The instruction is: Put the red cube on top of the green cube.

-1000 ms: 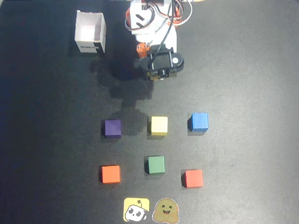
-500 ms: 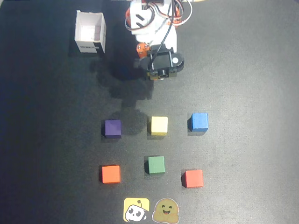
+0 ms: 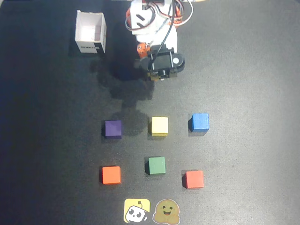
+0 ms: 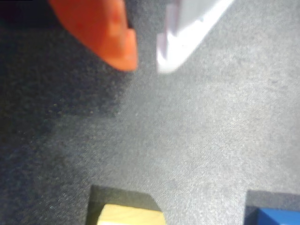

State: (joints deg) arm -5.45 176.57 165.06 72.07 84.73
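The red cube (image 3: 193,179) sits at the front right of the black mat in the overhead view. The dark-green cube (image 3: 156,165) sits to its left, apart from it. My arm (image 3: 161,62) is folded at the back, far from both cubes. In the wrist view my gripper (image 4: 146,65) hangs above bare mat. Its orange finger (image 4: 110,33) and white finger (image 4: 187,28) stand nearly together, with nothing between them. Neither the red nor the green cube shows in the wrist view.
A brighter orange-red cube (image 3: 111,175) sits front left. Purple (image 3: 113,128), yellow (image 3: 158,126) and blue (image 3: 199,122) cubes form the middle row; yellow (image 4: 131,215) and blue (image 4: 276,218) edge into the wrist view. A white open box (image 3: 91,33) stands back left. Two stickers (image 3: 152,211) lie at the front edge.
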